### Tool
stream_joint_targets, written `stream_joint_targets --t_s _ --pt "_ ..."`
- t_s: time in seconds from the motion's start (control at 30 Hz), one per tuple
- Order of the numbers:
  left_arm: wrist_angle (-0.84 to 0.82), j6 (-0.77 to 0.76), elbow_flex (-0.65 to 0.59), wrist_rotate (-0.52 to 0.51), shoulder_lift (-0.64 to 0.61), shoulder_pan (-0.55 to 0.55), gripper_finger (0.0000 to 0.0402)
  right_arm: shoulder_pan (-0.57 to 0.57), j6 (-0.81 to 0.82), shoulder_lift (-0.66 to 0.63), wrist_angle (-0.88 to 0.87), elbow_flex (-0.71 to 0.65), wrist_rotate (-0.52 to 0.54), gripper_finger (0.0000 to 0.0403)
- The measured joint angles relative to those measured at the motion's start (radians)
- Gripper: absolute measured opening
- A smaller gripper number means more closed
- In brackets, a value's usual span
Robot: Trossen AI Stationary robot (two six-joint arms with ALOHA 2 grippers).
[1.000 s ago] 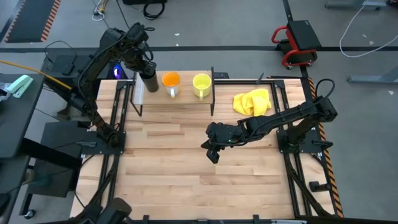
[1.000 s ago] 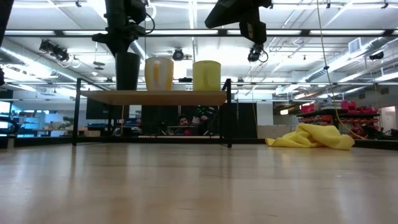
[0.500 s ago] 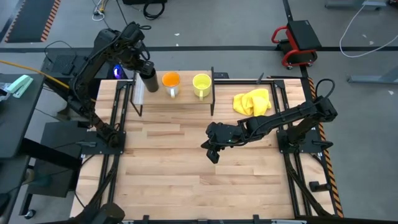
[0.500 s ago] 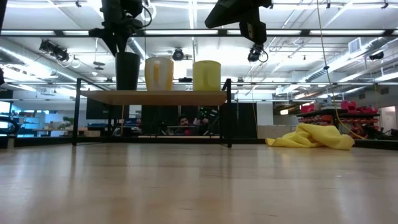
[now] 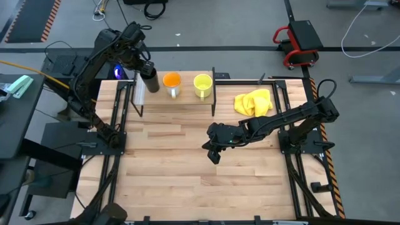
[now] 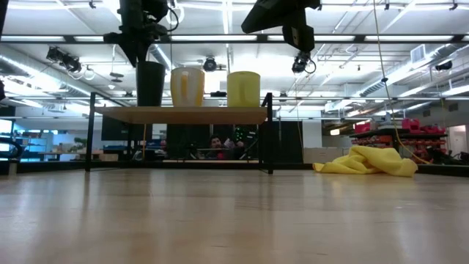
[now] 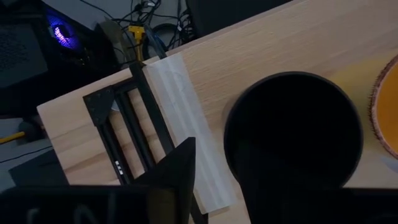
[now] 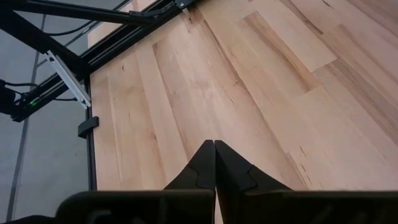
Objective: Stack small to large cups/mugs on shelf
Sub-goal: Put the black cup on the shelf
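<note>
My left claw (image 6: 139, 50) hangs spread just above the black cup (image 6: 150, 83), apparently released on the shelf (image 6: 183, 114) beside the orange mug (image 6: 187, 86) and yellow mug (image 6: 243, 89). Right claw (image 5: 214, 152) is pinched shut, empty, over the surface (image 5: 187, 181). Next I'd lift clear.

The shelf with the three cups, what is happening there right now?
Three vessels stand in a row on the shelf: the black cup, the orange mug and the yellow mug. The left hand hangs just above the black cup, fingers apart and not gripping it. The right hand waits shut over the middle of the table. A yellow cloth lies beside the shelf.
</note>
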Motion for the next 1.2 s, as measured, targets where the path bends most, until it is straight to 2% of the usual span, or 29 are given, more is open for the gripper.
stream_joint_targets --t_s 0.63,0.8,0.9,1.0,1.2 --pt "0.000 -0.002 0.000 0.007 0.045 0.000 0.0107 0.000 0.015 0.000 0.001 0.000 0.000 0.0005" --pt "0.000 0.000 0.000 0.021 0.045 0.000 0.0077 0.000 0.015 0.000 0.000 0.000 0.000 0.0005" --pt "0.000 0.000 0.000 0.078 0.045 0.000 0.0047 0.000 0.015 0.000 0.000 0.000 0.000 0.0005" --pt "0.001 -0.005 0.000 0.086 0.045 -0.008 0.0015 0.000 0.015 0.000 0.000 0.000 0.000 0.0005" --pt "0.000 -0.031 0.000 0.085 0.045 -0.025 0.0022 0.007 0.015 0.000 0.000 0.000 0.001 0.0005"
